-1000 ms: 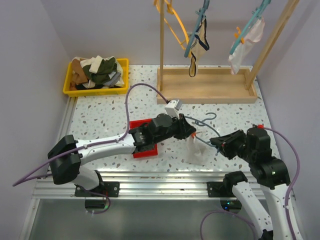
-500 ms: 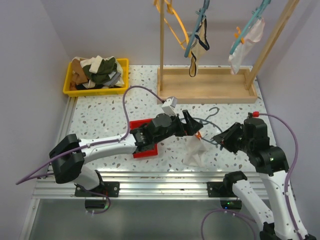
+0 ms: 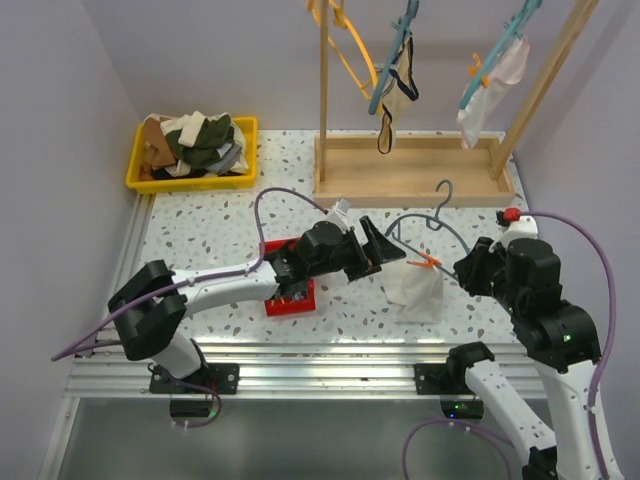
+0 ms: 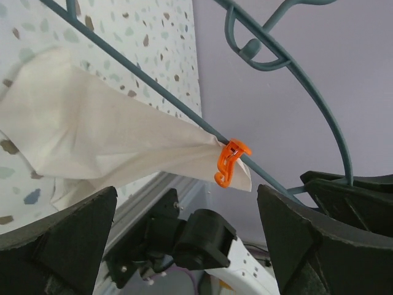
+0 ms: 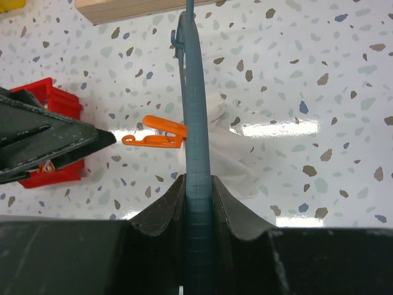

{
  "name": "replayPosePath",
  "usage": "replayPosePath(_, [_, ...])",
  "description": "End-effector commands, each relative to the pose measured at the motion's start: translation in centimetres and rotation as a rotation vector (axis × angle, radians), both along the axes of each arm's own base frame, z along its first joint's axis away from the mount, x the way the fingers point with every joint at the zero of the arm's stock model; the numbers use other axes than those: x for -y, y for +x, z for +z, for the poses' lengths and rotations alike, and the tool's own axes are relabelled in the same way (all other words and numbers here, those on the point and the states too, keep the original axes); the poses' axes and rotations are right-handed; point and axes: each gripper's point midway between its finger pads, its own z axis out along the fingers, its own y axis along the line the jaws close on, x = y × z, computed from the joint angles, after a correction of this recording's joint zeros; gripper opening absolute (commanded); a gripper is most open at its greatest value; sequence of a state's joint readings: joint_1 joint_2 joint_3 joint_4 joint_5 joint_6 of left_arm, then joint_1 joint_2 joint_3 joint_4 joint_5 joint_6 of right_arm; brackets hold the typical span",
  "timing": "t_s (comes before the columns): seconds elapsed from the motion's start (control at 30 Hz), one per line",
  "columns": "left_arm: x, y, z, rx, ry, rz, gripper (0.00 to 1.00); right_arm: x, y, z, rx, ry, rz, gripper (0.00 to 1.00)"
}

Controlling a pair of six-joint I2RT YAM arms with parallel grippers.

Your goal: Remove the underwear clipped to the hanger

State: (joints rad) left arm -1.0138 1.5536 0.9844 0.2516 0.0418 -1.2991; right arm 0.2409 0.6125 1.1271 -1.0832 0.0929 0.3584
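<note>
Underwear [image 3: 415, 290], a pale cream garment, hangs just ahead of the spread left pincer [image 3: 385, 250] and just beside the right pincer [image 5: 198, 181], on the side facing the left arm. Its lower folds appear to rest on the speckled counter [image 3: 220, 230]. The right pincer is pressed together on the lower bar of the blue-grey hanger [image 3: 430, 225], which rises tilted up and away from it. The left pincer stands fully spread and holds nothing, its two fingers framing the orange clip [image 4: 228, 163] in the wrist view without touching it. Only this one clip can be seen fastening cloth to bar; whether another lies farther along is not clear. The step in hand is judged to be the release of this clip. To do it well, the left pincer should advance so that the clip sits squarely between its fingers, then close on the clip's tail rather than on the cloth, so that the clip opens instead of dragging the fabric. The right pincer should keep the hanger steady and raised, so that the bar does not swing as the clip is squeezed. The clip is small and the bar thin, so a slightly off-centre approach would probably push the bar aside. The garment looks thin and limp: it is drawn to a tight peak where the clip bites, fans out below in soft creases, and shows no print or trim. A red bin [image 3: 290, 295] lies beneath the left arm, behind its pincer.
</note>
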Motion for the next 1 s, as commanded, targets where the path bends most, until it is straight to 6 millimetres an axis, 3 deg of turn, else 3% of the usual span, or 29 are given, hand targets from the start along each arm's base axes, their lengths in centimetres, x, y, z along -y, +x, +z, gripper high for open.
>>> replayPosePath(0.0, [2.4, -2.1, 1.6, -0.155, -0.202, -0.126, 1.0, -0.3, 1.0, 0.3, 0.048, -0.054, 0.068, 0.0])
replayPosePath(0.07, [3.3, -2.4, 1.0, -0.21, -0.236, -0.156, 1.0, -0.7, 0.9, -0.1, 0.039, -0.047, 0.09, 0.0])
replayPosePath(0.1, [3.8, -2.9, 2.1, -0.242, -0.303, -0.196, 1.0, -0.8, 0.9, -0.1, 0.046, -0.043, 0.094, 0.0])
replayPosePath(0.17, [4.6, -3.3, 1.2, -0.328, -0.339, -0.221, 1.0, -1.1, 0.7, -1.1, 0.026, -0.035, 0.11, 0.0])
replayPosePath(0.2, [4.9, -3.3, 2.0, -0.322, -0.383, -0.235, 1.0, -1.2, 0.5, -1.4, 0.021, -0.032, 0.112, 0.0])
replayPosePath(0.53, [5.9, -2.9, 1.4, -0.464, -0.496, -0.226, 1.0, -1.2, -0.4, -2.1, 0.006, -0.036, 0.132, 0.0])
replayPosePath(0.63, [6.8, -2.9, 1.2, -0.491, -0.486, -0.261, 1.0, -1.2, -0.5, -2.2, 0.008, -0.034, 0.136, 0.0])
replayPosePath(0.67, [7.3, -3.2, 0.0, -0.522, -0.456, -0.28, 1.0, -1.2, -0.5, -2.2, 0.006, -0.035, 0.136, 0.0])
replayPosePath(0.73, [8.1, -3.3, -0.3, -0.546, -0.452, -0.309, 1.0, -1.2, -0.5, -2.2, 0.005, -0.035, 0.132, 0.0])
replayPosePath(0.97, [8.4, -2.4, -1.2, -0.563, -0.45, -0.287, 1.0, -1.2, -0.6, -2.0, 0.013, -0.037, 0.137, 0.0])
